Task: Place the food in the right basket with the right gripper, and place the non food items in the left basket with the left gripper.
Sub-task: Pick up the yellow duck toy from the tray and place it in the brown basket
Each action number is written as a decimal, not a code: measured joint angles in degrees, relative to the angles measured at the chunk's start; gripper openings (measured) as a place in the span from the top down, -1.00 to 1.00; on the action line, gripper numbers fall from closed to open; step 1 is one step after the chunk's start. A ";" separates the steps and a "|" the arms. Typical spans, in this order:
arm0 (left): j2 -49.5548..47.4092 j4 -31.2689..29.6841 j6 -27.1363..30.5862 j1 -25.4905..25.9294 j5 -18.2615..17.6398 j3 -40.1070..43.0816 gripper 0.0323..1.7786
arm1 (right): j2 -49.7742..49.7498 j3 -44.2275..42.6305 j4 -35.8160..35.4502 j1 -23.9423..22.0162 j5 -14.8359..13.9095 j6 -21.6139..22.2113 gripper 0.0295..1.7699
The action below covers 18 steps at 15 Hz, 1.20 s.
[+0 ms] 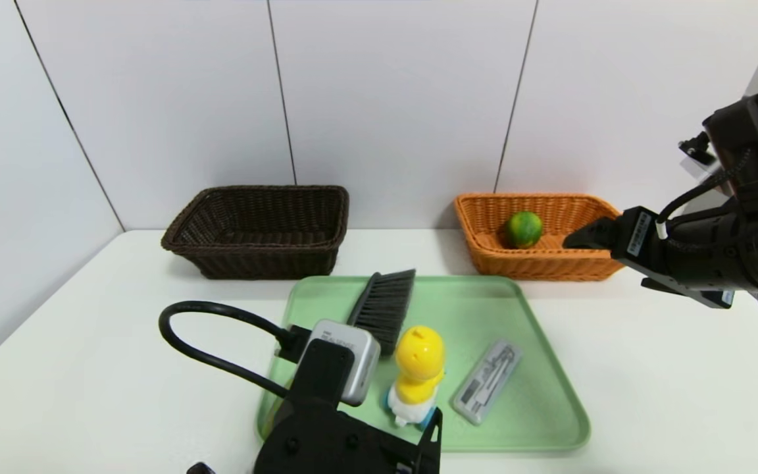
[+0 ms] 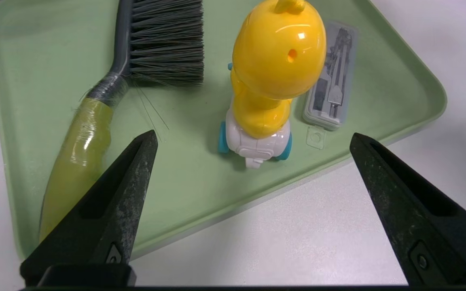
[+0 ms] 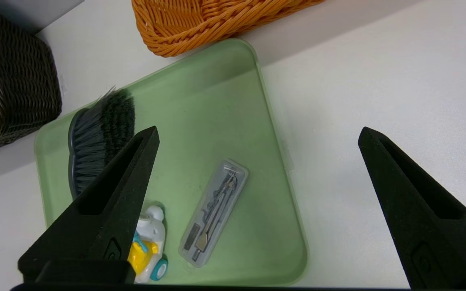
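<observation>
Nearest, the left end effector (image 2: 253, 137) hangs wide open and empty at the green tray's (image 1: 537, 395) near edge, where the yellow toy (image 1: 418, 372), grey case (image 1: 487, 380) and brush (image 1: 384, 306) lie. Farther, the right end effector (image 3: 257, 135) gapes empty; the lime (image 1: 523, 229) sits inside the orange basket (image 1: 537, 263), the dark basket (image 1: 254, 253) alongside.

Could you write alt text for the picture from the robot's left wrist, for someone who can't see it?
The robot's open left hand faces a yellow toy standing on a green tray. A brush lies beside the toy and a grey case on its other side.
</observation>
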 joint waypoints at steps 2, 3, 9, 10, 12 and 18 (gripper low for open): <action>1.65 -2.01 -0.01 -0.04 0.68 -0.06 -0.90 | -0.41 0.01 0.00 -0.13 -0.06 0.00 -0.92; 2.41 -2.69 -0.20 -0.04 0.90 -0.09 -0.90 | -0.52 0.09 -0.02 -0.24 -0.04 0.00 -0.92; 6.14 -7.58 -0.69 -0.30 1.00 -0.01 -0.90 | -0.72 0.85 -0.11 -0.66 0.05 0.02 -0.92; 6.89 -8.48 -0.65 -0.30 1.05 0.02 -0.90 | -0.74 1.00 -0.13 -0.66 0.10 0.02 -0.92; 8.23 -9.67 -0.56 -0.33 1.95 0.40 -0.90 | -0.77 1.17 -0.15 -0.90 0.29 0.05 -0.92; 12.67 -12.74 -0.17 -0.33 4.85 0.33 -0.90 | -1.00 1.88 -0.24 -1.51 0.49 0.05 -0.92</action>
